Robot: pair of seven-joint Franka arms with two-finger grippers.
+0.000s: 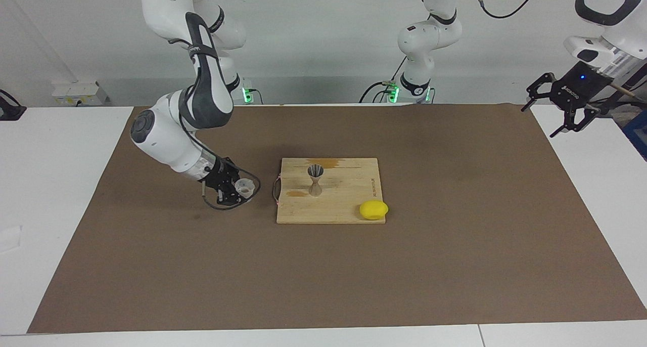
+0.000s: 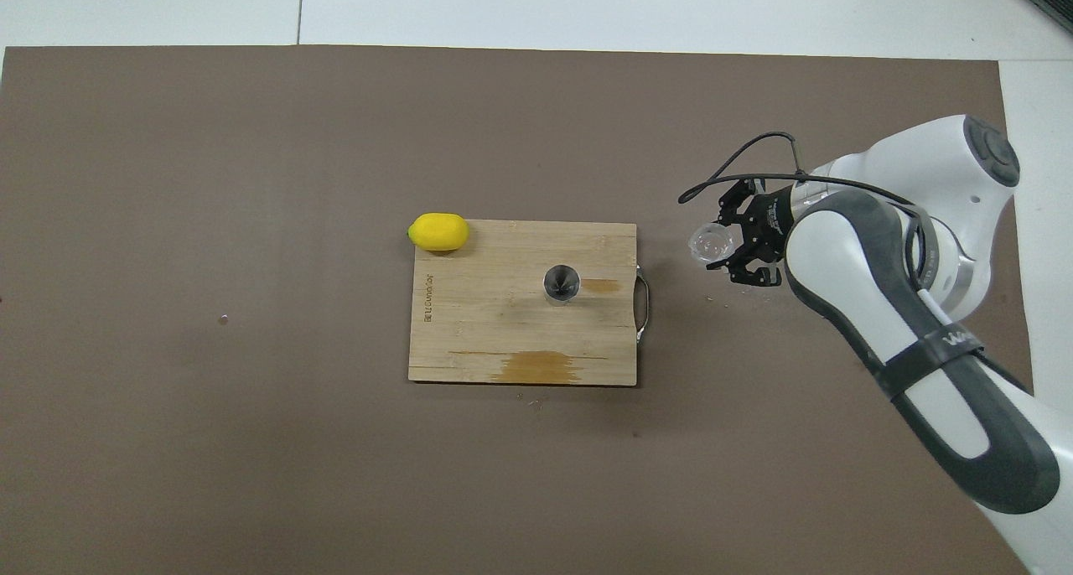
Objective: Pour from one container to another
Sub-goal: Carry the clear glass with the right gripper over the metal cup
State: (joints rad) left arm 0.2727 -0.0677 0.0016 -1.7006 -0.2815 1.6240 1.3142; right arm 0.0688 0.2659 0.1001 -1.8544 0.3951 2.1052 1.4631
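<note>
The clear glass cup (image 1: 244, 187) (image 2: 711, 243) sits between the fingers of my right gripper (image 1: 241, 189) (image 2: 719, 246), which is shut on it. The cup hangs low over the brown mat, beside the handle end of the wooden board (image 1: 349, 205) (image 2: 503, 340). The metal jigger (image 1: 315, 180) (image 2: 561, 282) stands upright on the board, apart from the cup. My left gripper (image 1: 539, 122) is open and holds nothing. It is raised over the mat's edge at the left arm's end and is out of the overhead view.
A yellow lemon (image 1: 373, 209) (image 2: 438, 231) lies at the board's corner toward the left arm's end, on the edge farther from the robots. The board has a metal handle (image 2: 644, 307) and a darker stain (image 2: 536, 367). The brown mat (image 1: 323, 276) covers the table.
</note>
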